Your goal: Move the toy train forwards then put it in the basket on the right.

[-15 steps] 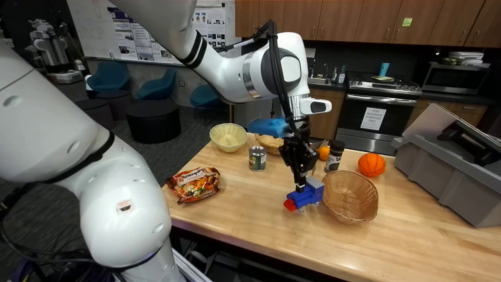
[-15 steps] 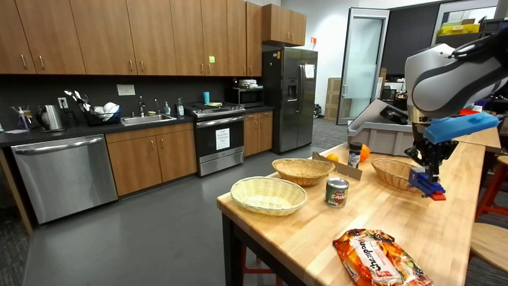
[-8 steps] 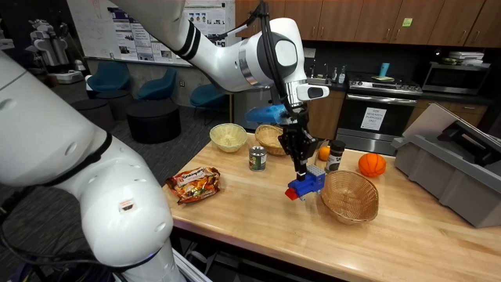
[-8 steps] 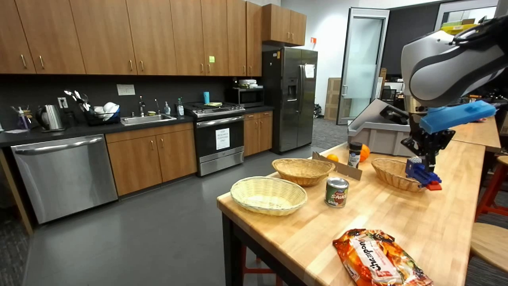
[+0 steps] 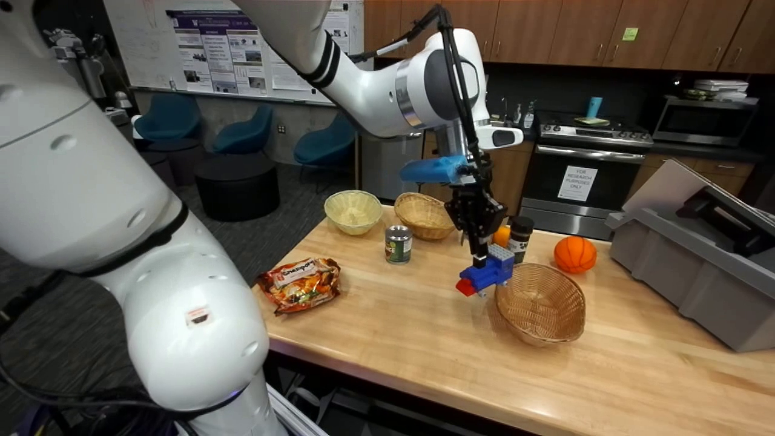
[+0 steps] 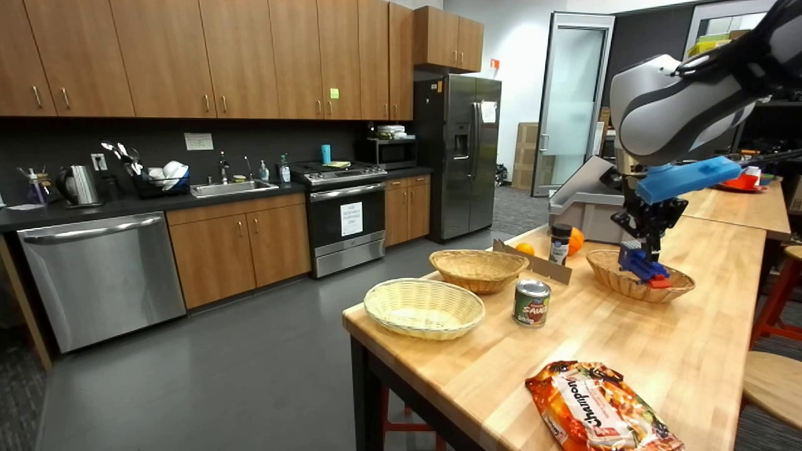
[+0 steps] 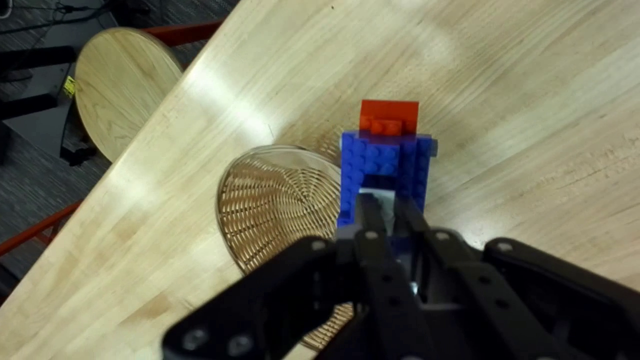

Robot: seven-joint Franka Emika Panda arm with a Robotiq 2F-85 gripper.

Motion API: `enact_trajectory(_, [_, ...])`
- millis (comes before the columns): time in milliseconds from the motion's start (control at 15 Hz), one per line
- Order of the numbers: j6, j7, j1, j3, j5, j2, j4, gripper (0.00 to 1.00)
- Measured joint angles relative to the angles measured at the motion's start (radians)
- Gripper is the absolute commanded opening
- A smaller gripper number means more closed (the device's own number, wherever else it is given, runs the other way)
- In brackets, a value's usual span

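The hand point(image 7: 389, 207) was pinching the blue toy train point(image 5: 487, 276) near its middle, just in front of the cab point(image 5: 502, 264). The train hung above the surface point(image 5: 387, 321), by the edge of the wicker basket point(image 5: 542, 306) and not down in it; whether any of it was over the edge was hard to tell. In an exterior view, with the train as the middle of the clock, the basket sat at about four o'clock and the black-lidded jar point(image 5: 519, 235) stood at about one o'clock. In the wrist view the red nose point(image 7: 389, 117) pointed to twelve o'clock and the basket lay at about eight. The job seemed to be carrying the train over and putting it in. To do that well, the hand needed to hold the train level and high enough to clear the basket's edge, then go sideways until nose and cab were both past that edge. Letting go too soon could have left the train stuck on the edge or tipped onto the surface. It looked built from little bricks, so a hard drop might have popped some loose. Best was to go down slowly, let go only when the train was low in the basket, and rise straight up.
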Motion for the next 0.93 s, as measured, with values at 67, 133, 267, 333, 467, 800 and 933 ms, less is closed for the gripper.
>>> enact_trajectory(67, [0.016, -0.005, 0.000, -0.005, -0.001, 0.040, 0.024, 0.03])
enact_trajectory(133, [0.033, -0.011, 0.000, -0.013, -0.001, 0.081, 0.050, 0.03])
enact_trajectory(267, [0.063, -0.035, 0.000, -0.037, -0.007, 0.159, 0.105, 0.03])
enact_trajectory(333, [0.076, -0.051, 0.000, -0.052, -0.009, 0.195, 0.134, 0.03])
enact_trajectory(467, [0.094, -0.084, 0.000, -0.084, -0.010, 0.256, 0.188, 0.03])
enact_trajectory(800, [0.117, -0.137, 0.002, -0.145, -0.010, 0.359, 0.283, 0.03])
enact_trajectory(933, [0.120, -0.147, 0.006, -0.158, -0.009, 0.381, 0.305, 0.03])
